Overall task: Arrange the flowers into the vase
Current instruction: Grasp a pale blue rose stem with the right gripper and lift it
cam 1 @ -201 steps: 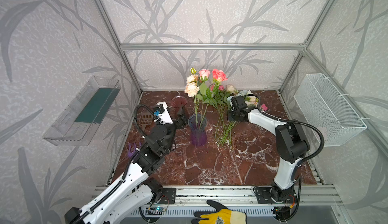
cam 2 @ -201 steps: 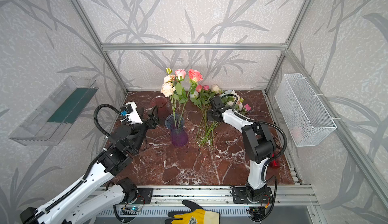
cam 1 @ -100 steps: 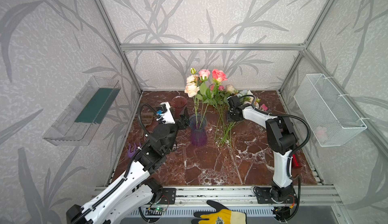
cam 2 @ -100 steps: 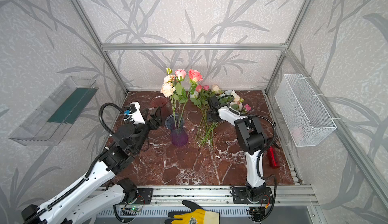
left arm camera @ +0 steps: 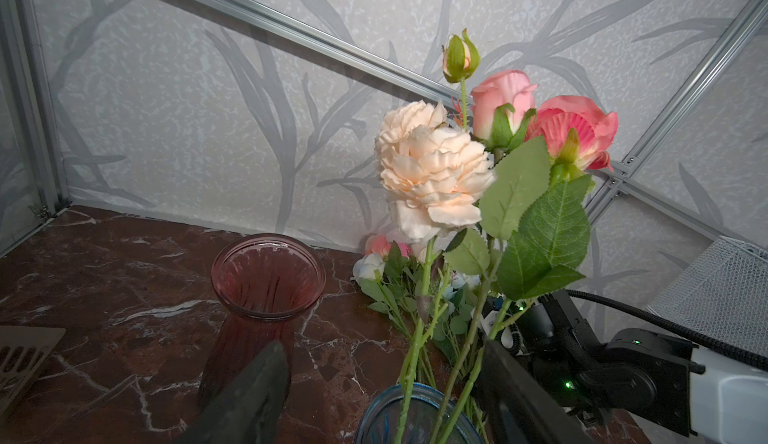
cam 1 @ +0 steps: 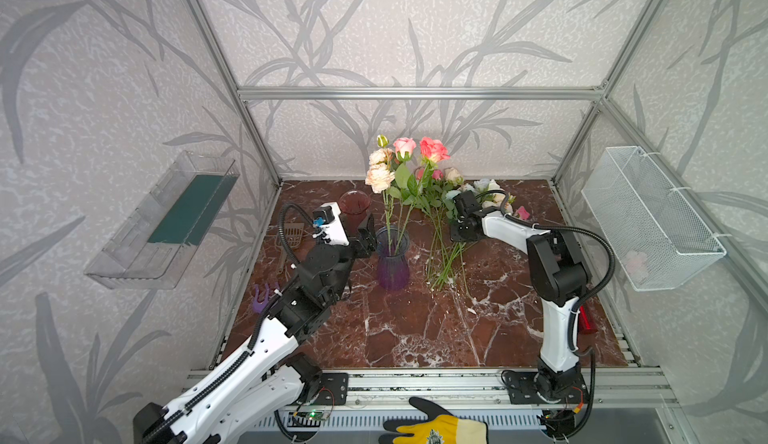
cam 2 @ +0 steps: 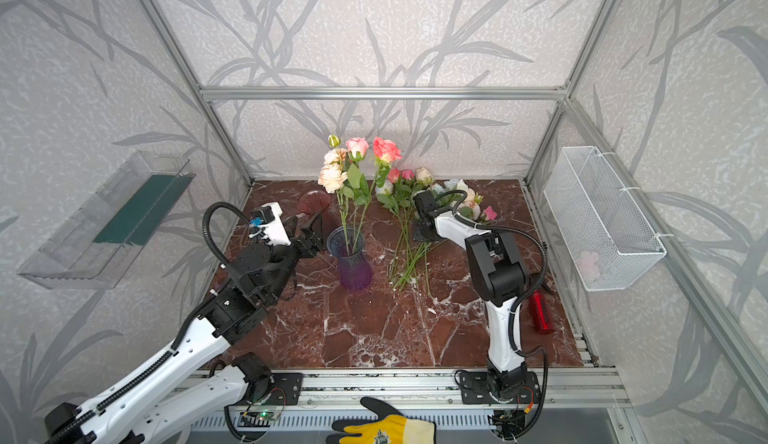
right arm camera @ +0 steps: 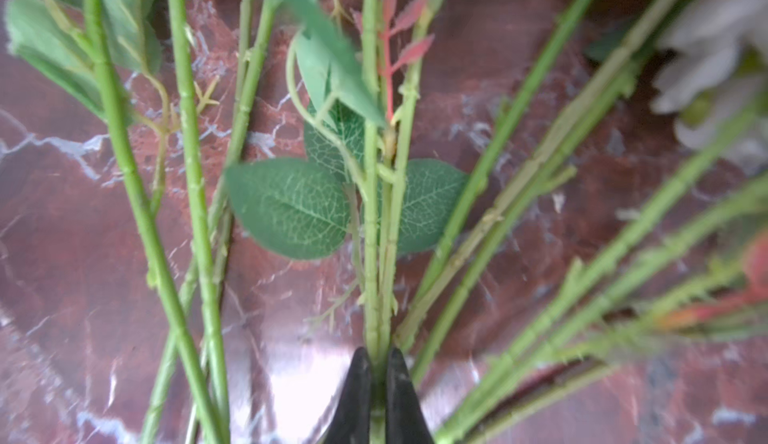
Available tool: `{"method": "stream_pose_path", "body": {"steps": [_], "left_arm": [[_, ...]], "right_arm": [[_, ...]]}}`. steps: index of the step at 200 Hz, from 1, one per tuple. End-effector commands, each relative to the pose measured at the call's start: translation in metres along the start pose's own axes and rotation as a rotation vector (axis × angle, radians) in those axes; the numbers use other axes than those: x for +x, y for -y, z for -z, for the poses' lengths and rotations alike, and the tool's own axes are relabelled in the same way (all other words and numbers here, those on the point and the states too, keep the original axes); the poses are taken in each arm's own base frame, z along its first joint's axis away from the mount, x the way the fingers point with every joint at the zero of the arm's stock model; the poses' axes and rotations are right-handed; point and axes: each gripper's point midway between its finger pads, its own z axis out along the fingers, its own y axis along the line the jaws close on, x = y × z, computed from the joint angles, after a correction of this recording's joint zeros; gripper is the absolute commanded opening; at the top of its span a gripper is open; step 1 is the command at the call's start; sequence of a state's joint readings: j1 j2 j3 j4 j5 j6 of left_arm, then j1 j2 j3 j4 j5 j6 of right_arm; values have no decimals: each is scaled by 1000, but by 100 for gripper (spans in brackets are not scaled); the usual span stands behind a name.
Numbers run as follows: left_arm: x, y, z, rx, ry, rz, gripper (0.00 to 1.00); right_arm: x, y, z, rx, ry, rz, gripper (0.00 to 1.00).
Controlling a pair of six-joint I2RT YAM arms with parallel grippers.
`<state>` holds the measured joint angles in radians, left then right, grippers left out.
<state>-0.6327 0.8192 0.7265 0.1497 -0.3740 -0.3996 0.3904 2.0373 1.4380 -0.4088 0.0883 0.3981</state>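
Note:
A purple glass vase [cam 1: 392,263] [cam 2: 353,263] [left arm camera: 411,417] stands mid-table. It holds several flowers [cam 1: 405,159] [cam 2: 357,157] [left arm camera: 432,171] with cream-peach, pink and coral heads. More flowers [cam 1: 446,234] [cam 2: 409,250] lie in a loose pile just right of the vase, heads toward the back wall. My right gripper [cam 1: 459,234] [cam 2: 422,234] [right arm camera: 378,371] reaches down into this pile and is shut on a thin green stem [right arm camera: 374,254]. My left gripper [cam 1: 368,238] [cam 2: 309,234] [left arm camera: 382,350] is open at the vase's left side, level with the rim, with nothing held.
An empty red glass vase [cam 1: 354,205] [left arm camera: 266,279] stands behind my left gripper. A brown scoop [cam 1: 291,234] and a purple piece [cam 1: 262,296] lie at the left edge, a red can [cam 2: 540,313] at the right. A wire basket [cam 1: 648,221] and a clear tray [cam 1: 166,221] hang on the side walls.
My right gripper has closed on a stem in the pile and that arm's elbow has swung in. My left gripper has edged right, closer to the vase.

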Motion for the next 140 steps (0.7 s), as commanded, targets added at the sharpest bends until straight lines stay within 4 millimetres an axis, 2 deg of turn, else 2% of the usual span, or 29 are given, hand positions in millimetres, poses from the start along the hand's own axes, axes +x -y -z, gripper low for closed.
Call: {"method": "stream_pose_path", "body": {"steps": [1,64,69,71,103,122,140], "left_arm": [[-12,4,1,15,22,37,75],[-10,9,0,41,10,37,75],[-10,10,0,50,9,38,75],[-10,11,0,53,8,39,75],[-6,28,-2,145,-14,41,75],[-2,45,-2,235,-37,37,74],[3,55,-3,286,-66,32,68]], "right_arm": [[-22,-10,35,-74,93,-40,5],[-26,-25,93,-240,208,-101,5],[-23,-24,92,-243,205,-101,5],[-26,-25,102,-255,229,-103,5],[-26,-32,142,-380,357,-104,6],[-24,-28,167,-422,448,-116,6],[-21,-24,190,-456,535,-118,6]]}}
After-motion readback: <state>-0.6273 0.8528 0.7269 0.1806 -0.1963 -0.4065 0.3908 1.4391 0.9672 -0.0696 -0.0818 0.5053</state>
